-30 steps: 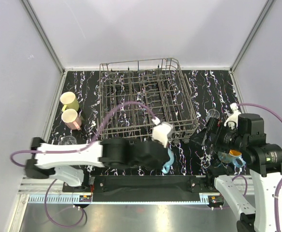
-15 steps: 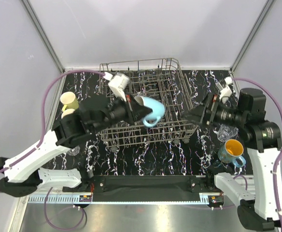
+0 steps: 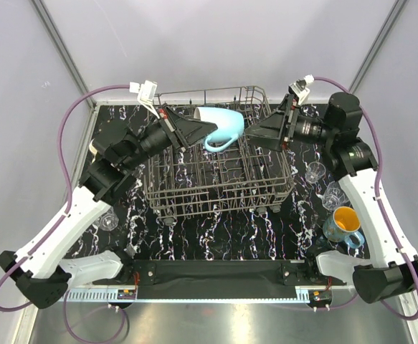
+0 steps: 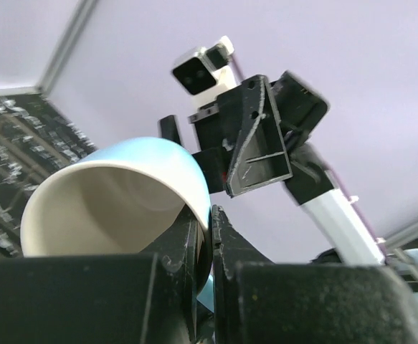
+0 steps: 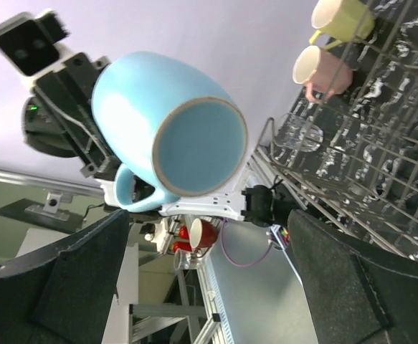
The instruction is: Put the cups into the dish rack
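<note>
Above the dish rack (image 3: pixel 216 193), the light blue mug (image 3: pixel 221 126) is held sideways, pinched at its rim by the left gripper (image 3: pixel 203 127), base toward the wide-spread right gripper (image 3: pixel 249 133).

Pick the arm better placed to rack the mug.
Left. The left end effector grips the light blue ceramic mug above the dark grey wire dish rack; the right end effector is open, empty.

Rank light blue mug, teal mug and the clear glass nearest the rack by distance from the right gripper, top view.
1. light blue mug, just left of the right gripper.
2. clear glass, just right of the dish rack.
3. teal mug, right side, toward the arm bases.
</note>
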{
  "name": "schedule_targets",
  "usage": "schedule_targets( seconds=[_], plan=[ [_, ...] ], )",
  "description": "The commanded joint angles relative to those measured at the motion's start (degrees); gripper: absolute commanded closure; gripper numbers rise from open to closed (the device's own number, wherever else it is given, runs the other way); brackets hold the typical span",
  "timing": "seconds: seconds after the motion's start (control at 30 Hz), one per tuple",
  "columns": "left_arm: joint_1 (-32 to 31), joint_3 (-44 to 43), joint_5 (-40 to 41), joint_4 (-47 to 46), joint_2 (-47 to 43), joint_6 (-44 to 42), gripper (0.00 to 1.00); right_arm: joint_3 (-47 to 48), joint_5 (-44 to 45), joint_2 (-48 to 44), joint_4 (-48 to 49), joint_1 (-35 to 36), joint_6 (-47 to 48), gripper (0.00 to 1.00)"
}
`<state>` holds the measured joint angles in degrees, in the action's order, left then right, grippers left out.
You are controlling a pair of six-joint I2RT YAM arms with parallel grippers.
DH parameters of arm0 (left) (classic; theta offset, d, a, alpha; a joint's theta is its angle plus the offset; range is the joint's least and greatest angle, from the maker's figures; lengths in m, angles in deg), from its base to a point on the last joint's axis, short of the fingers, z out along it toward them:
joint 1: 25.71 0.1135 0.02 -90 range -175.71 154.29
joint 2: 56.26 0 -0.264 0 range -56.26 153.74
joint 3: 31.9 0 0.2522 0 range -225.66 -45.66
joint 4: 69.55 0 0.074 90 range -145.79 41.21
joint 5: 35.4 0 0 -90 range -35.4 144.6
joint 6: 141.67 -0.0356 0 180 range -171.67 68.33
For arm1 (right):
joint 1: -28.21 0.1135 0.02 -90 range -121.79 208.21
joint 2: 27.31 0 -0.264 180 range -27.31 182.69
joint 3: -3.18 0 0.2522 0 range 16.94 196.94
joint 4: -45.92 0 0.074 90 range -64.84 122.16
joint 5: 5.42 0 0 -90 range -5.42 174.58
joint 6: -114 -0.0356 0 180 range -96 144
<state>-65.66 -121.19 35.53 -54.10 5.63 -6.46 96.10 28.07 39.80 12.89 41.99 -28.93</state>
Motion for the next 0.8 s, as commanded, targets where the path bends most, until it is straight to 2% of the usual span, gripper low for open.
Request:
schedule_targets(
  seconds=[0.0,0.07,0.27,0.33,0.47,0.77],
  plan=[
    [1.6,1.8,-8.0,-20.8,-1.1,7.9,1.0,0.9,-1.1,0.3,13.2,1.7,-6.0,0.0],
    [1.7,2.1,-8.2,-21.6,-0.6,8.4,1.0,-0.3,-1.2,0.8,17.4,3.1,-7.5,0.0],
    [2.0,5.4,-10.4,-28.8,0.6,13.8,1.0,0.8,-0.9,3.4,18.5,5.2,-8.4,0.0],
    [1.9,5.5,-10.7,-29.6,0.9,14.4,1.0,0.3,-1.0,3.4,18.7,5.4,-9.0,0.0],
    [2.0,6.0,-10.5,-30.4,1.0,14.6,1.0,-1.2,-1.6,3.2,25.7,5.7,-12.5,0.03],
    [2.1,7.9,-10.9,-33.3,1.9,17.5,1.0,-2.2,-2.9,3.3,28.2,6.5,-14.9,0.08]
  ],
)
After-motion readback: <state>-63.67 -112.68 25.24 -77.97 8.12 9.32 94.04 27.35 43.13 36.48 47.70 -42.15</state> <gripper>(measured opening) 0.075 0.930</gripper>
